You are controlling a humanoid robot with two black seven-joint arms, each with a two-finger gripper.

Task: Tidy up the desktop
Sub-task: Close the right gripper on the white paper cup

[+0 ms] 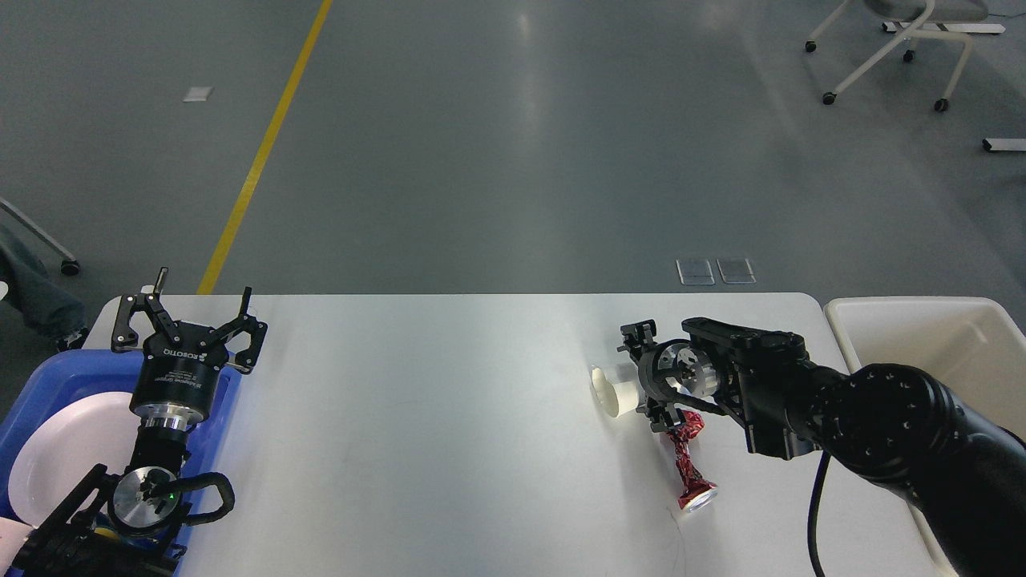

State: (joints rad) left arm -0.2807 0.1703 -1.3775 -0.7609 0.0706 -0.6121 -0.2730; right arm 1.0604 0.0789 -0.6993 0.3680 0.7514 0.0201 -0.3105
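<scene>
The white desktop (pixel 441 401) fills the lower part of the head view. A white paper cup (pixel 607 396) lies on its side on it at the right, mouth to the left. My right gripper (pixel 648 377) is open, with its fingers on either side of the cup's base end, which it hides. A crushed red can (pixel 688 469) lies just in front of the gripper, its top end touching or under the near finger. My left gripper (pixel 191 316) is open and empty over the far corner of the blue tray (pixel 32 377).
A white plate (pixel 56 461) lies in the blue tray at the left edge. A cream-white bin (pixel 898 308) stands off the desktop's right end, partly hidden by my right arm. A rolling chair (pixel 898 48) stands on the floor far back right.
</scene>
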